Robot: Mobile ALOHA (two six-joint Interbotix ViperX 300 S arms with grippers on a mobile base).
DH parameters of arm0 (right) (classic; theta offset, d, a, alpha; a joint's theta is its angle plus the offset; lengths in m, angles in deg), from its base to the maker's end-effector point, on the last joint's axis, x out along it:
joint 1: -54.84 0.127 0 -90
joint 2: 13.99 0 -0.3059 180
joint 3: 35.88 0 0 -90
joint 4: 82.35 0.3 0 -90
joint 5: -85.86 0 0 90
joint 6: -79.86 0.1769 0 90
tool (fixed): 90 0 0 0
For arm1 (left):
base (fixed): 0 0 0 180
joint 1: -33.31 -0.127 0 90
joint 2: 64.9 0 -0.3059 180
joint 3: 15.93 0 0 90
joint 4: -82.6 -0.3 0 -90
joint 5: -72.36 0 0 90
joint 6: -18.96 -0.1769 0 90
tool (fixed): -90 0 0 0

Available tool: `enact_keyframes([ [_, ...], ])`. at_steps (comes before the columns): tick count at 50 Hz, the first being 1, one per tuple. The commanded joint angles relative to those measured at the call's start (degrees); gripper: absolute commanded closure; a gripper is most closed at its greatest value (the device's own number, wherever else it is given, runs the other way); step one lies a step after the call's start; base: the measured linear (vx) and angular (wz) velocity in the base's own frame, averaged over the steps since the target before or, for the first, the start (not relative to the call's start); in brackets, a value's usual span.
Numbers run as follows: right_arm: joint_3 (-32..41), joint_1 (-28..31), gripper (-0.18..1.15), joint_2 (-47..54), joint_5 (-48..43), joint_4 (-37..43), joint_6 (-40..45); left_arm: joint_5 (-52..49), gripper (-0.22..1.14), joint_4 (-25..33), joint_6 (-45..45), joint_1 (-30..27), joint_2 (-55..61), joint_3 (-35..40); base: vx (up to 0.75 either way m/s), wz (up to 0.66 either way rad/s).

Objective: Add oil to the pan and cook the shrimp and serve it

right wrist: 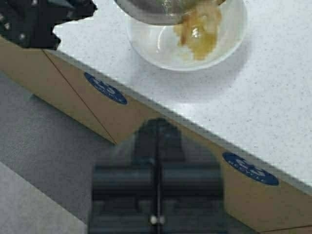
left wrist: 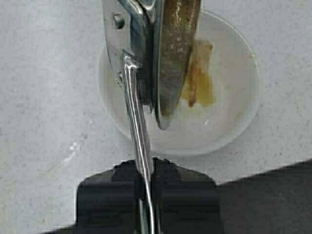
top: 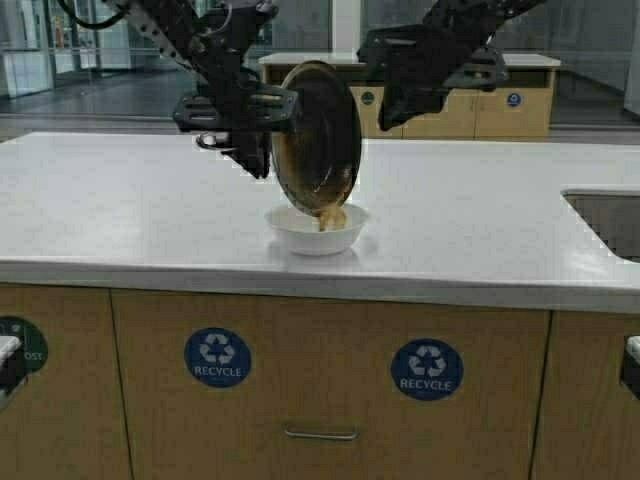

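- Since pan is already tipped over the bowl, oil + cook steps look done; we're in the serve step, nearly finished.
- Counter point(top: 120, 200): white top, everything happens near its middle; sink edge at far right.
- L arm: up over counter, L gripper point(top: 240, 110) clamped tight on pan handle point(left wrist: 139, 146), fingers pinched on the thin steel bar in wrist view.
- R arm: raised, R gripper point(top: 400, 100) hangs just beside the pan, holding nothing I can see; jaws look pressed together in its wrist view.
- Pan point(top: 318, 135): held nearly vertical, browned inside facing right, low rim right over the bowl.
- Bowl point(top: 290, 225): white, sits on counter directly under pan.
- Shrimp point(left wrist: 200, 73): pale tan, in the bowl just below pan rim, w/ yellowish oily juice pooled around it. Can't tell if it's fully clear of the rim.
- Left, imo: confirm nothing stuck in pan, level it, set it down off the bowl.
- Oil jug: not in view.
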Motion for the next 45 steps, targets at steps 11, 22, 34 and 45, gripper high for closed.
enact_keyframes([
  [11, 0.5, 0.0, 0.92, -0.7, -0.7, 0.1, 0.0, 2.5, 0.85, 4.6, 0.3, -3.1, -4.0, 0.5, 0.0, 0.0],
  [22, 0.7, 0.0, 0.92, -0.7, -0.7, 0.1, 0.0, 11.6, 0.85, 14.9, 1.0, -8.3, -8.6, -6.8, 0.0, 0.0],
  [34, 0.5, 0.0, 0.92, -0.2, -0.8, 0.1, 0.0, 16.1, 0.85, 15.9, 5.4, -10.2, -9.9, -10.8, 0.0, 0.0],
  [45, 0.7, 0.0, 0.92, 0.0, -0.7, 0.1, 0.1, 30.1, 0.86, 15.0, 23.3, -13.0, -9.4, -17.1, 0.0, 0.0],
])
